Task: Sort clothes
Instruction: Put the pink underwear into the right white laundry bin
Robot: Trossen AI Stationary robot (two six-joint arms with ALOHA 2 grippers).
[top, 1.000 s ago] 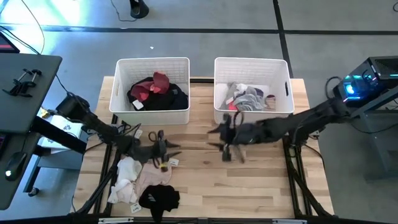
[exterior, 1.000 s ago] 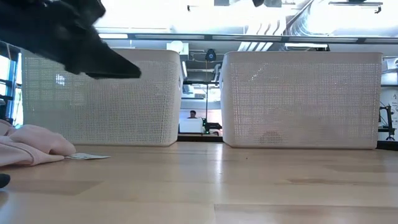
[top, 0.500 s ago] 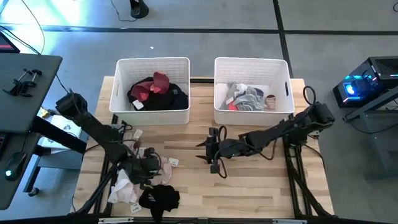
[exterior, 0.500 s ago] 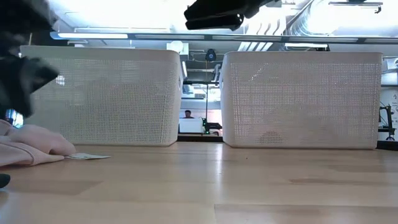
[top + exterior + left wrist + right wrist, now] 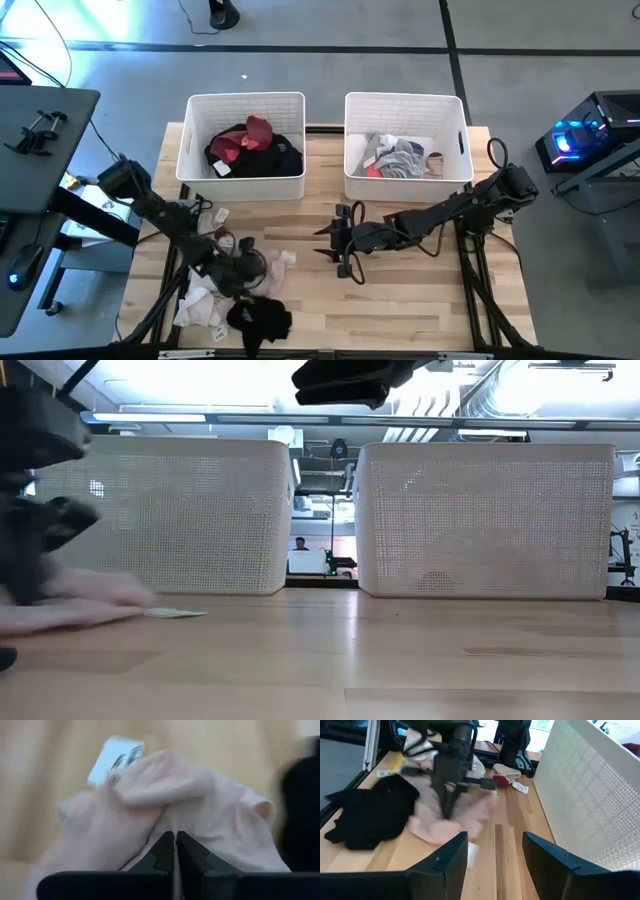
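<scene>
The pink garment [image 5: 262, 268] lies crumpled on the wooden surface [image 5: 400, 300], directly under the left tool [image 5: 243, 268], whose two fingers [image 5: 167, 851] are pinched together on a fold of it — clenched, with fabric bunching up on either side of the tips in the left wrist view. The garment spreads away from the tool toward the right arm's side, its white tag [image 5: 114, 757] sticking out past the far edge of the cloth. The move ahead, as I judge it, is a lift and carry, and both bins lie beyond the tool on the far part of the surface — the left bin [image 5: 245, 101], holding dark and maroon pieces, is the nearer; the right bin [image 5: 404, 100], holding grey and pale pieces, is well apart and further to the right.

Close around the tool: a black garment [image 5: 258, 320] just behind it toward the near edge, touching or nearly touching the pink one, and a white garment [image 5: 199, 304] beside that to the left. Either could drag along if the fold caught includes them; I cannot tell that it does.

The right tool [image 5: 342, 243] hovers released, jaws wide, over bare wood to the right of the left tool, pointed at the pile. It stands off the straight path to the left bin.
</scene>
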